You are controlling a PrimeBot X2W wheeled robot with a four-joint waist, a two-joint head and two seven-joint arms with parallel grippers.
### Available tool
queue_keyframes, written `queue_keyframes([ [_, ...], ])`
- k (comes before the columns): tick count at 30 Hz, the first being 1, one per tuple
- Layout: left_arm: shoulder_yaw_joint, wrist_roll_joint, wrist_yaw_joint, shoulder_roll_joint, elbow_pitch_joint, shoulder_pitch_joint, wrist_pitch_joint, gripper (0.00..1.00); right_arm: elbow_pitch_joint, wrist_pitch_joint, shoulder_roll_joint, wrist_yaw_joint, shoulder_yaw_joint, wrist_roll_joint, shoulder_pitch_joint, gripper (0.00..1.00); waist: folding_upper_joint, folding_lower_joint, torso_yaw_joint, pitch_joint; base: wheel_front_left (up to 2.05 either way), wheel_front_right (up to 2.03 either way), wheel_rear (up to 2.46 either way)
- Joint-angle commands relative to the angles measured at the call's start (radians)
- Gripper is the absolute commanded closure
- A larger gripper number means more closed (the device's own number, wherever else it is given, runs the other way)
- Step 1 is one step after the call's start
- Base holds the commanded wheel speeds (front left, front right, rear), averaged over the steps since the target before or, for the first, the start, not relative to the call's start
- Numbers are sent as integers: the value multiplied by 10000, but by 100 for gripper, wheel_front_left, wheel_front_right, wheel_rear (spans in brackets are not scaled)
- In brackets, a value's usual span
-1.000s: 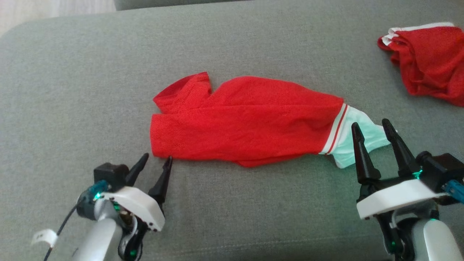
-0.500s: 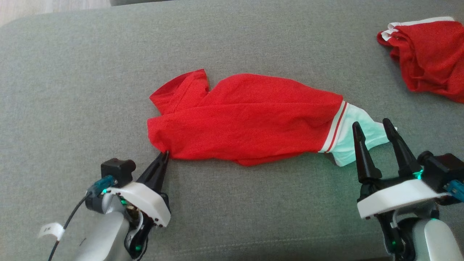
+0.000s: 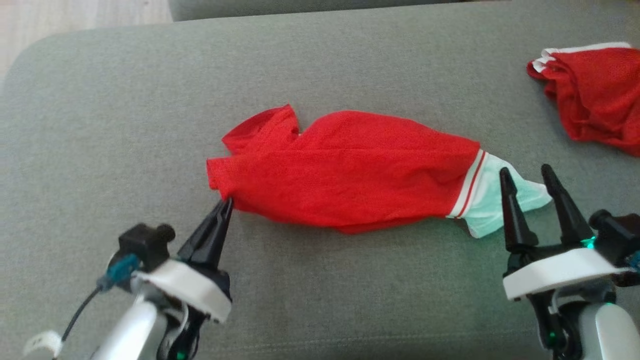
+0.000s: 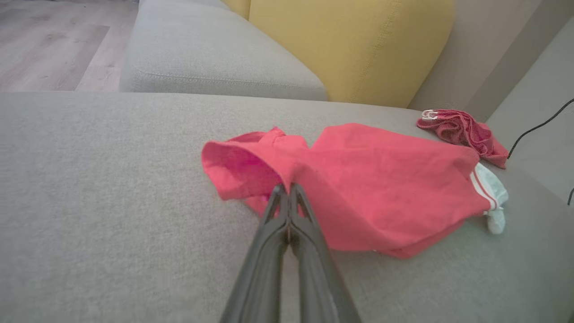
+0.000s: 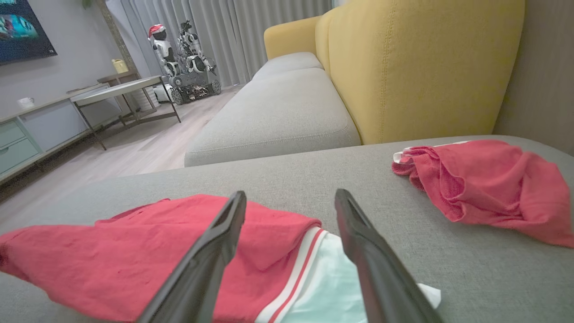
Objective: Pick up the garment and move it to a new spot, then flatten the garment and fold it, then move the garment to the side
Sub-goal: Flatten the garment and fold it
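Head view, from above: a grey cushion (image 3: 350,65) carries the garment (image 3: 350,175), which lies lengthwise across its middle, red body to the left and white-and-mint end to the right. The left wrist view adds what lies behind it: wood floor (image 4: 45,45), a yellow backrest (image 4: 350,45) and, far right, a black cable (image 4: 538,128). The right wrist view adds the room beyond the sofa, with a white robot (image 5: 163,49) standing by the curtains.

My left gripper (image 3: 227,202): jaws pressed together, pinching the garment's near left corner, with the cloth drawn to a point at the tips.

My right gripper (image 3: 525,171): jaws spread, one finger on either side of the pale end and standing over it. They do not touch it.

A red cloth (image 3: 595,95) lies crumpled at the cushion's far right, well apart from the garment.
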State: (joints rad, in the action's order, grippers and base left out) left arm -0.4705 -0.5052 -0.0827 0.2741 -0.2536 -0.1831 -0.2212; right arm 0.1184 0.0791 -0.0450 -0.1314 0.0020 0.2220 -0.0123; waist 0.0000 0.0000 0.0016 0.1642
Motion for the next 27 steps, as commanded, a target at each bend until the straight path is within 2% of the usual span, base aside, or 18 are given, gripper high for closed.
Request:
queue_keyframes([
  [1, 464, -140, 180, 353, 908, 116, 195, 100, 342, -93, -52, 7, 143, 90, 118, 0, 0, 0, 128, -99, 0, 0, 0],
  [11, 529, -339, 1495, 845, 5059, 2153, 1624, 100, 304, -143, -52, 7, -54, 179, -128, 0, 0, 0, 473, -411, 0, 0, 0],
  [18, 612, -211, 2013, 1163, 6744, 2698, 2195, 100, 351, -153, -52, 7, -205, 263, -284, 0, 0, 0, 629, -505, 0, 0, 0],
  [22, 673, -146, 2093, 1315, 7151, 2566, 2452, 100, 371, -140, -52, 7, -164, 311, -253, 0, 0, 0, 601, -484, 0, 0, 0],
  [27, 805, -149, 1988, 1230, 6619, 1759, 2454, 100, 405, -113, -52, 7, -66, 345, -139, 0, 0, 0, 382, -337, 0, 0, 0],
])
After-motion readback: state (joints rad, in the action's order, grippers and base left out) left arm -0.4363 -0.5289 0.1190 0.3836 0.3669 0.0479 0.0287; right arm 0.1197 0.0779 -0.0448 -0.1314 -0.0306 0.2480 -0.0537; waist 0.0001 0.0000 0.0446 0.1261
